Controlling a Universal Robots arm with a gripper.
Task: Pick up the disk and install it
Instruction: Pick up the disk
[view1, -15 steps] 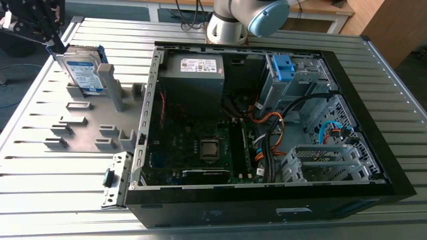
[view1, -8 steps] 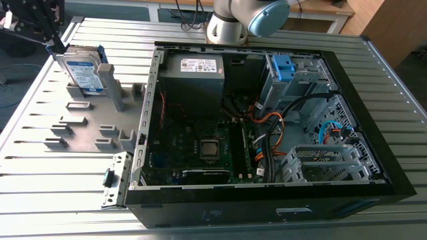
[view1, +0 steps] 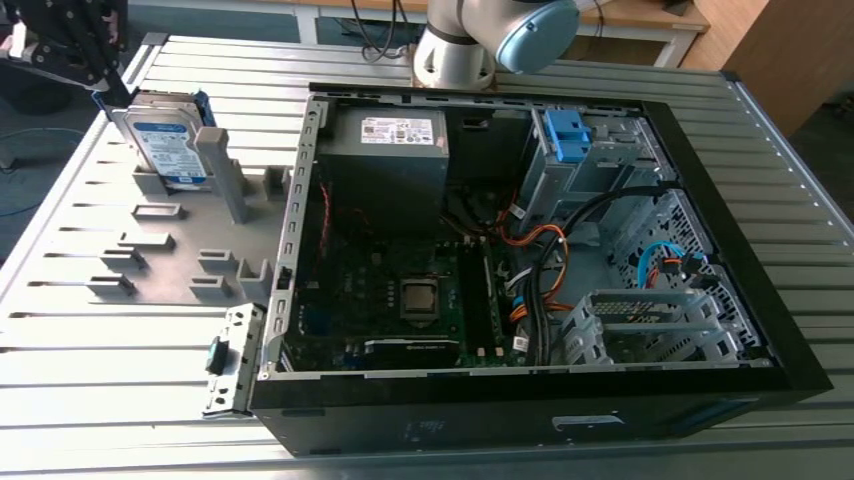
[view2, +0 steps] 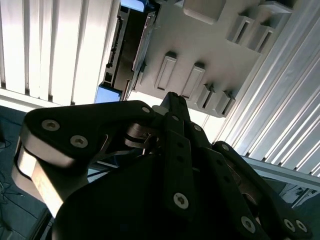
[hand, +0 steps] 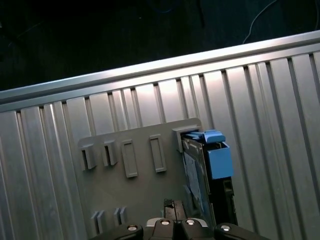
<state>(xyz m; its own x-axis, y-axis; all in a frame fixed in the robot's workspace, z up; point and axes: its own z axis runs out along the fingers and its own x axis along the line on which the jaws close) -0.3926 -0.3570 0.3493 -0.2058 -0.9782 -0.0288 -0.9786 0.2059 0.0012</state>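
The disk, silver with a white-and-blue label and a blue bracket, stands on edge in a slot at the far end of a grey holder plate, at the exterior view's left. My black gripper hangs just above and to the left of the disk's top edge, apart from it. In the first wrist view the disk stands edge-on just beyond my gripper, its blue bracket on top. The second wrist view has my gripper pointing at the plate, with the disk slightly to one side.
An open black computer case lies on the ribbed metal table, right of the plate. Inside are a grey power supply box, the motherboard, cables and a drive bay with a light-blue clip. The arm's base stands behind the case.
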